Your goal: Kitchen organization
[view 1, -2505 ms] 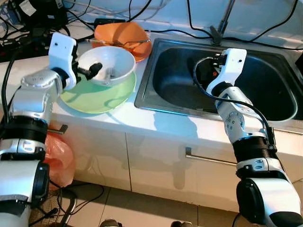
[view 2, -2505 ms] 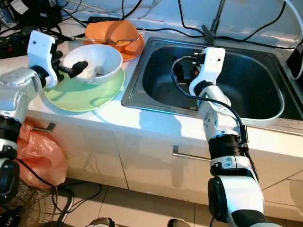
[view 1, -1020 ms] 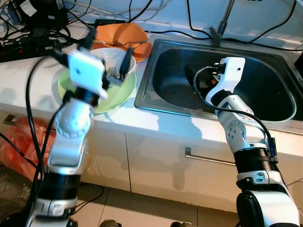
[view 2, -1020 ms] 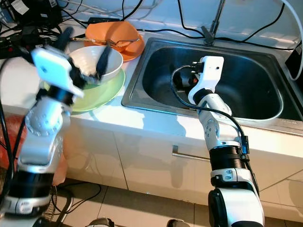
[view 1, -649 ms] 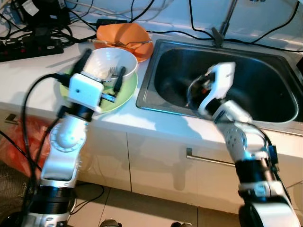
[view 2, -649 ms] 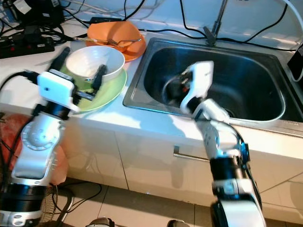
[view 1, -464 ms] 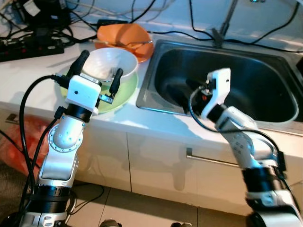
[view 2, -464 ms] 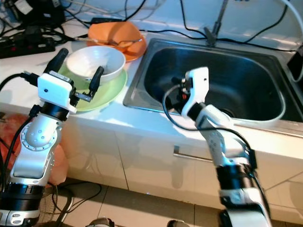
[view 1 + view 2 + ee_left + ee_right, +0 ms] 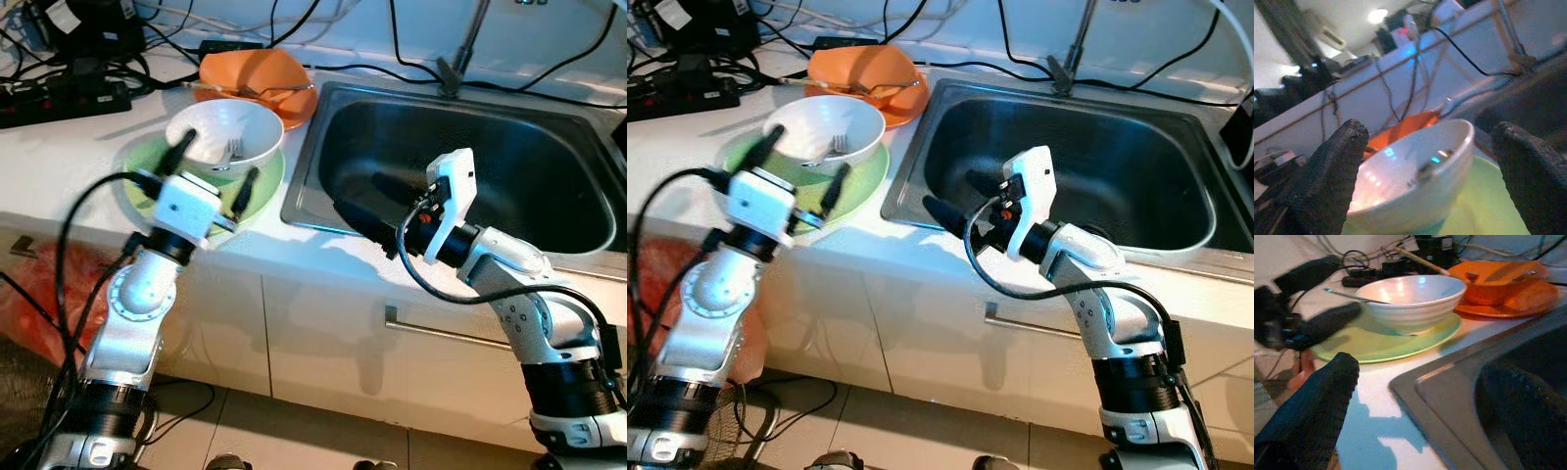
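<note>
Two grippers are free now, and this is the main change I see. A moment ago my left gripper [image 9: 213,168] was closed on the rim of the white bowl [image 9: 224,137] and carried it above the green plate [image 9: 143,182]; now the bowl rests on that plate, near the left edge of the sink [image 9: 313,196], and the gripper has pulled back toward the front edge of the counter [image 9: 59,147] with its fingers spread wide and nothing between them. In the left wrist view the bowl stands between the two fingertips but apart from both. Some cutlery, I think a fork [image 9: 231,149], lies inside the bowl, though it is too small to be sure. The orange dish [image 9: 257,76] sits behind, at the back of the counter. My right gripper [image 9: 960,210] has come out of the basin and hovers over the front left corner of the sink, fingers also wide apart and empty, pointing toward the bowl. I judge the bowl is stacked and the next piece can be chosen.
</note>
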Controlling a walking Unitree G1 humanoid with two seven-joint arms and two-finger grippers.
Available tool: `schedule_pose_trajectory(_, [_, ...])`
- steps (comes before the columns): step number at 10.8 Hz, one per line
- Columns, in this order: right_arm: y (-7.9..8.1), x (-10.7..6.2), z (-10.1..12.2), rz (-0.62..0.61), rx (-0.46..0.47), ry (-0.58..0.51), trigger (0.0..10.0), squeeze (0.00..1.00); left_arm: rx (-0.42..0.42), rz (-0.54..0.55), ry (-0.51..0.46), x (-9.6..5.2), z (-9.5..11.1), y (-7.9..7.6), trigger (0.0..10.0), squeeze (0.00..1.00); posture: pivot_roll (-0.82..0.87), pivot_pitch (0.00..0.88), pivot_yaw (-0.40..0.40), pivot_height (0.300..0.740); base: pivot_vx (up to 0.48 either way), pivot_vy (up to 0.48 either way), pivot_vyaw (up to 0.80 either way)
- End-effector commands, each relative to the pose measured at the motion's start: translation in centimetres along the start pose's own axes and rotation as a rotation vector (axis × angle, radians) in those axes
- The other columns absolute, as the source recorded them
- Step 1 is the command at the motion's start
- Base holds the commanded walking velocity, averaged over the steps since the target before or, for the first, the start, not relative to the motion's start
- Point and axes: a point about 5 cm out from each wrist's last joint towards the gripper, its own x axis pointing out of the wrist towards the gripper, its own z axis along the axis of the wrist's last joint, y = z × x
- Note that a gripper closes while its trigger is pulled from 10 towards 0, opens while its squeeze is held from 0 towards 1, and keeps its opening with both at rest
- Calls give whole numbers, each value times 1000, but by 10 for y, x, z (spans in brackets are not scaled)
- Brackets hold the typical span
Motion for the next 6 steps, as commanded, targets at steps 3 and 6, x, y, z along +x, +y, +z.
schedule_pose_trajectory(3, [10,-4,4,82,-14,15,10000,0,41,-51,-12,8,-3,0,10000,0,75,87,-38,740,0,0,0])
schedule_pose_trajectory(6, [12,-5,5,81,-16,20,10000,0,80,-81,0,10,-12,4,10000,0,68,86,-34,740,0,0,0])
